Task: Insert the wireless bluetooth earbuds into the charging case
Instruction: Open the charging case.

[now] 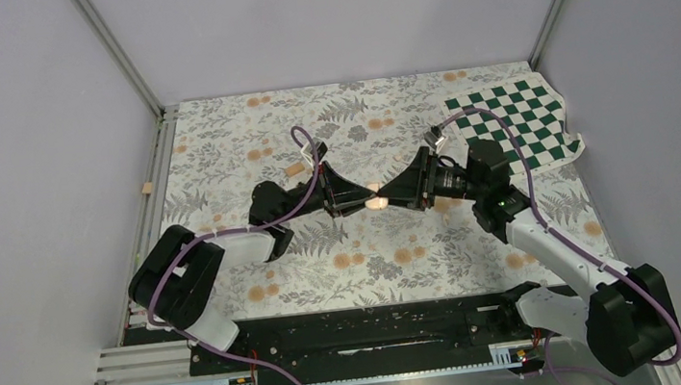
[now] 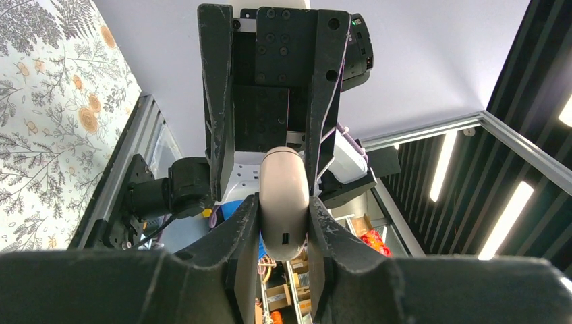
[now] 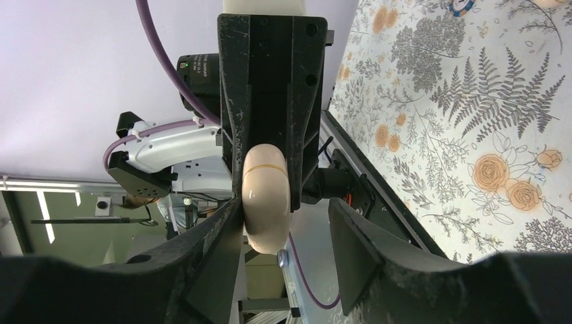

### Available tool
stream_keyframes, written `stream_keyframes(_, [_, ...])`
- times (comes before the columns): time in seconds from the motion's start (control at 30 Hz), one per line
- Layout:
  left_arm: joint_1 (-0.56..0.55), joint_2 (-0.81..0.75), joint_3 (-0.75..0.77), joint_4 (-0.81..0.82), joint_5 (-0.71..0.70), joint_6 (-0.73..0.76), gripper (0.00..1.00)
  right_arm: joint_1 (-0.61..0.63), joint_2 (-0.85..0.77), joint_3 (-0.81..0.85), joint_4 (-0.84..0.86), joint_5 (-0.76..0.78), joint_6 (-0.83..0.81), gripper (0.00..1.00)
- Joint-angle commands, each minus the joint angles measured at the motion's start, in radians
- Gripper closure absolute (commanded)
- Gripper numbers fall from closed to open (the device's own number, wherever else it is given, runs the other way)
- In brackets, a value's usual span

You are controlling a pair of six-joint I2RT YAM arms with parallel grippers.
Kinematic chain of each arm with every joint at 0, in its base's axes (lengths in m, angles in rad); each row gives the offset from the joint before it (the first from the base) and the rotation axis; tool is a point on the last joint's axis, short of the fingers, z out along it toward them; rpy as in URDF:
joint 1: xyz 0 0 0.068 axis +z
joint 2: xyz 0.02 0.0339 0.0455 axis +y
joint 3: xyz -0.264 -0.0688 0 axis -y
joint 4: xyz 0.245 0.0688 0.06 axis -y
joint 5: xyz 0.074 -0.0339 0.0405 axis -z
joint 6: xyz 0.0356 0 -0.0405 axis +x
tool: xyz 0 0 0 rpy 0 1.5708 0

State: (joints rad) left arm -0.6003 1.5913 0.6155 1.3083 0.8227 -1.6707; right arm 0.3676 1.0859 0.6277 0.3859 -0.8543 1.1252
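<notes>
So starting at the near edge, both arms reach in over the floral table [image 1: 365, 267] and meet nose to nose around the middle of it. The charging case [image 1: 377, 200] sits right at that meeting point, up off the tabletop, between the two sets of fingertips.

The left gripper [image 2: 284, 219] is the one that's got it. In its wrist view both fingers [image 2: 236, 229] are squeezed flat against the sides of the case, with no gap on either side. The rounded end with a little dark port faces that camera.

The right gripper [image 3: 287, 223] is a different story, since its jaws are spread apart. The case pokes in between them, and in that wrist view it's touching or nearly touching the inner face of the left-hand finger [image 3: 219, 236]. There's clear daylight before the other finger [image 3: 351, 236]. A thin seam line runs across the case's top end, so the lid looks closed.

Further back, a small tan block [image 1: 294, 170] lies on the table behind the left gripper. A green checkered cloth [image 1: 519, 121] sits in the far right corner.
</notes>
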Motion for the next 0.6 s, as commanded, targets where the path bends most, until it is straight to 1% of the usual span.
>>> stream_keyframes(0.0, [0.001,-0.088,0.013,0.125,-0.008,-0.021,1.00,-0.005,-0.020,-0.043,0.026,0.043,0.004,0.45])
stream_keyframes(0.1, [0.002,-0.103,0.015,0.120,-0.006,-0.022,1.00,-0.013,-0.019,-0.064,0.083,0.047,0.040,0.46])
stream_keyframes(0.23, [0.005,-0.119,0.006,0.106,-0.007,-0.016,1.00,-0.018,-0.022,-0.084,0.112,0.046,0.056,0.46])
stream_keyframes(0.57, [0.012,-0.121,-0.006,0.092,-0.016,-0.009,1.00,-0.029,-0.049,-0.093,0.111,0.033,0.054,0.47])
